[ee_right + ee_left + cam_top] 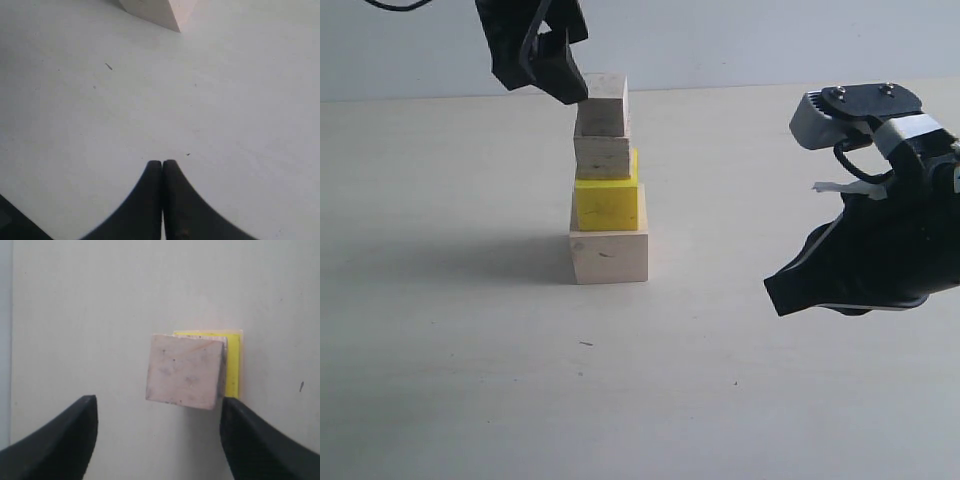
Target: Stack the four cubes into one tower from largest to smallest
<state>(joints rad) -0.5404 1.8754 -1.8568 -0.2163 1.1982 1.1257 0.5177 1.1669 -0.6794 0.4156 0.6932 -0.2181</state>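
Observation:
The tower stands mid-table: a large pale wood cube (609, 256) at the base, a yellow cube (607, 203) on it, a small wood cube (602, 155) above, and the smallest wood cube (603, 104) on top. My left gripper (555, 72) hangs open just beside the top cube, up and to its left, holding nothing. The left wrist view looks down on the top cube (185, 371) with a yellow edge (233, 365) behind it, the jaws wide apart. My right gripper (790, 295) is shut and empty, low at the right. The base cube's corner (157, 10) shows in its view.
The pale tabletop (470, 380) spreads around the tower with only small dark specks (585, 343) on it. A grey wall (720, 40) runs along the back edge.

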